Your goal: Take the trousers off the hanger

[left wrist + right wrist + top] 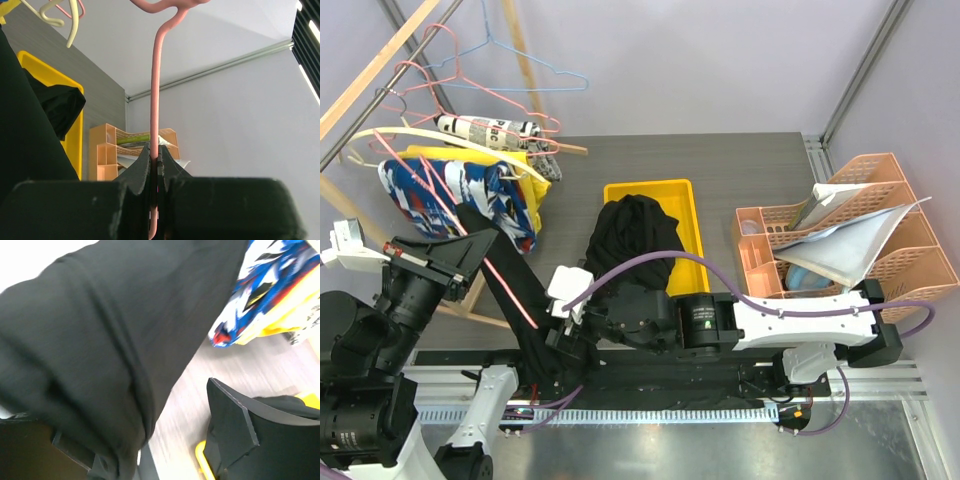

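Bright even light; rt wrist view blurry, trousers (pixel 90 340) smeared.

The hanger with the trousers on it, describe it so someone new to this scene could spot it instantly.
Start at the wooden rack at the far left, then come down toward the left arm. The pink wire hanger is pinched in the shut left gripper, with black trousers draped over it. The blue hanger and the others on the rack are in no gripper.

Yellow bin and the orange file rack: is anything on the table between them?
Nothing: between the yellow bin and the orange file rack, the top view shows only a bare strip of grey table.
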`<state>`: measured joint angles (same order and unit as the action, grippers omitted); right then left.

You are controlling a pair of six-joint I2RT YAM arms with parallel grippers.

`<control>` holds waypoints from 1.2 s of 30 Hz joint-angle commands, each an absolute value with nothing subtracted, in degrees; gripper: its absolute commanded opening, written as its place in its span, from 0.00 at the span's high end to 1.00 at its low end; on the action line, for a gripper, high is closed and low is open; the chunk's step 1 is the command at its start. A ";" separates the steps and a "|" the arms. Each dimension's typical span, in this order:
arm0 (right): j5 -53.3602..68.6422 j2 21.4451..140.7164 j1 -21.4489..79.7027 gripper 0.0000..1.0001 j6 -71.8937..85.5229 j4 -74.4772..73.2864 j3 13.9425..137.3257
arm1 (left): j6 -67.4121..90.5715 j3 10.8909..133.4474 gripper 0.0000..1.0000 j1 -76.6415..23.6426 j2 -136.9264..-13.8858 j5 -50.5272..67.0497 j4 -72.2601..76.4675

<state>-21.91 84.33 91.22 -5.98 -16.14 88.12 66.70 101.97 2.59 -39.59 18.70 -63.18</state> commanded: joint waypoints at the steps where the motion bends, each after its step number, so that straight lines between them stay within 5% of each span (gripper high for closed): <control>1: -29.97 84.19 90.97 0.17 -9.48 7.85 83.06 | 69.34 102.22 1.00 2.29 -38.50 21.53 -57.65; 6: -29.20 89.30 90.97 0.37 -13.53 10.70 90.00 | 69.78 102.13 1.00 2.29 -37.88 22.06 -58.97; 10: -28.56 86.58 90.88 0.95 -14.24 11.87 89.03 | 69.79 102.39 1.00 1.58 -37.36 21.71 -59.68; 11: -28.74 85.44 90.97 0.99 -14.24 10.65 89.64 | 69.79 102.22 1.00 1.15 -37.35 21.71 -59.76; 17: -29.43 80.42 90.62 0.99 -12.48 4.76 91.66 | 69.17 98.97 1.00 -1.73 -34.63 18.90 -59.59; 36: -40.07 94.05 90.62 0.99 -17.92 -3.44 139.30 | 61.53 88.68 1.00 -2.99 -23.56 10.73 -73.21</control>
